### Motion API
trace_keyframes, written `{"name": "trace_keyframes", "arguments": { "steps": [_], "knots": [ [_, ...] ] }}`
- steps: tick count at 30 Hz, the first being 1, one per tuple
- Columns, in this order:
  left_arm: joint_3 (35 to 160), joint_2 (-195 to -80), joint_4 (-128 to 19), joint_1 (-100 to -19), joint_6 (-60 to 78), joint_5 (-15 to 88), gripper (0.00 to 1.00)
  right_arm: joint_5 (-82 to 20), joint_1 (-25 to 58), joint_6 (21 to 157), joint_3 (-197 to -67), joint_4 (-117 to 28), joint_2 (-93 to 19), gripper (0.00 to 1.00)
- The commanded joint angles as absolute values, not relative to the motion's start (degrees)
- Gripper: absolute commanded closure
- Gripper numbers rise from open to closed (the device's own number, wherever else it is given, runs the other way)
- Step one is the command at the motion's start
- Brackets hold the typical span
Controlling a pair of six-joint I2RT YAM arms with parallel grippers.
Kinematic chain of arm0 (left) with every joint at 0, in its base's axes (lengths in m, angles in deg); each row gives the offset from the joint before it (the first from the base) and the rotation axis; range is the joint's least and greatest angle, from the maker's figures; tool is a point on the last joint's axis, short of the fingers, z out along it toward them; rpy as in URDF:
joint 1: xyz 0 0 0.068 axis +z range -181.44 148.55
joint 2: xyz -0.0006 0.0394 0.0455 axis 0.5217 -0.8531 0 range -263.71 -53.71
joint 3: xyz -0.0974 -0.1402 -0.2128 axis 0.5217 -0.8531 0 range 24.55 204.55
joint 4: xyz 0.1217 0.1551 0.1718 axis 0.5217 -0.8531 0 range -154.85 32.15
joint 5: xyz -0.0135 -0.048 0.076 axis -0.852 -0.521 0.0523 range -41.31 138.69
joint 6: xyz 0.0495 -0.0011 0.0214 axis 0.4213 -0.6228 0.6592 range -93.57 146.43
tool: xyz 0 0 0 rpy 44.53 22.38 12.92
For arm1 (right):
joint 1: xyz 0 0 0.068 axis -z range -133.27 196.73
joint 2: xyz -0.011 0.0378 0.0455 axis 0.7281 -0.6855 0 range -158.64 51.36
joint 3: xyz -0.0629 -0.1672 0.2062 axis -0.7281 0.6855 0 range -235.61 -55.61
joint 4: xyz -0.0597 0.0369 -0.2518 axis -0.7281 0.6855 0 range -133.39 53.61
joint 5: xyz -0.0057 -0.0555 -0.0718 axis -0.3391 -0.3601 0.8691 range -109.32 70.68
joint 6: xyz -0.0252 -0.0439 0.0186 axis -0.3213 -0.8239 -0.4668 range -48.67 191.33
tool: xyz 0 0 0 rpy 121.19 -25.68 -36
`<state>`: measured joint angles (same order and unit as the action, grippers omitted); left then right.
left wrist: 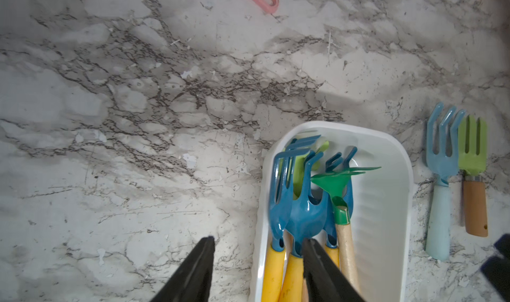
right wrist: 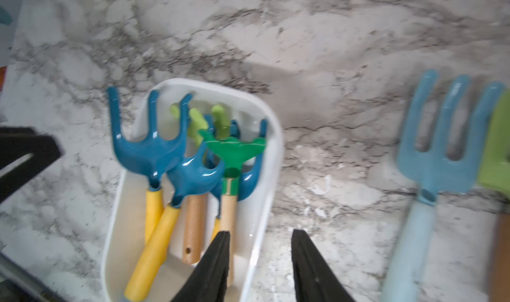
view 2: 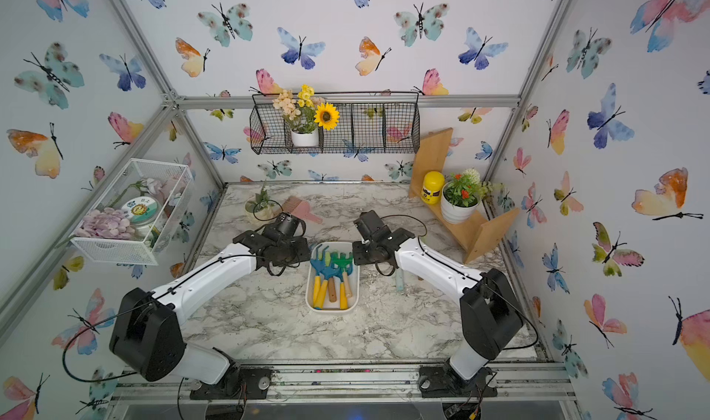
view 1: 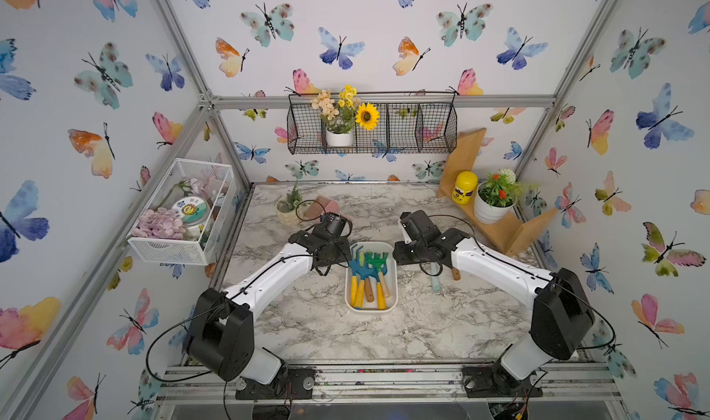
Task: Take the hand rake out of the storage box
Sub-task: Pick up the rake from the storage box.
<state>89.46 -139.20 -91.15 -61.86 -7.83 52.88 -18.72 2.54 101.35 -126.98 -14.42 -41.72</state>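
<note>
The white storage box (view 1: 370, 307) (view 2: 332, 307) lies mid-table between my two arms. Inside are several hand rakes: dark blue heads (left wrist: 300, 215) (right wrist: 149, 148) on yellow handles, and a green head (left wrist: 335, 181) (right wrist: 234, 148) on a wooden handle. My left gripper (left wrist: 258, 249) is open and straddles the box's left rim (left wrist: 258, 231), one finger over the table, the other over the yellow handles. My right gripper (right wrist: 260, 241) is open astride the right rim (right wrist: 276, 148), holding nothing. Both sets of fingers are hidden under the wrists in both top views.
A light blue fork (left wrist: 441, 176) (right wrist: 438, 154) and a lime green fork (left wrist: 473, 154) with a wooden handle lie on the marble right of the box. A pink comb (view 1: 326, 205) and small plant pot (view 1: 288, 210) sit behind. A wooden shelf (view 1: 499, 233) stands at the back right.
</note>
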Motion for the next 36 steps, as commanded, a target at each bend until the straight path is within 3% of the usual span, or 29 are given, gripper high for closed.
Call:
{"name": "trace_keyframes", "arguments": {
  "steps": [1,11,18,36],
  "knots": [
    [91.52,-141.50,-91.11,-62.48,-6.92,53.68,0.45,-21.69,-1.59,107.07,-125.65,-21.24,-41.84,0.57],
    [90.00,-136.31,-91.56,-58.33,-10.07,52.54,0.44,-25.08,-7.76,111.03,-122.32,-38.82,-49.53,0.56],
    [87.31,-131.58,-92.12,-53.40,-9.85,51.68,0.43,-25.82,-8.88,111.83,-122.95,-40.83,-54.22,0.56],
    [86.64,-131.84,-92.04,-53.19,-9.17,51.24,0.43,-25.31,-10.05,111.69,-126.51,-39.91,-62.36,0.57]
  ]
}}
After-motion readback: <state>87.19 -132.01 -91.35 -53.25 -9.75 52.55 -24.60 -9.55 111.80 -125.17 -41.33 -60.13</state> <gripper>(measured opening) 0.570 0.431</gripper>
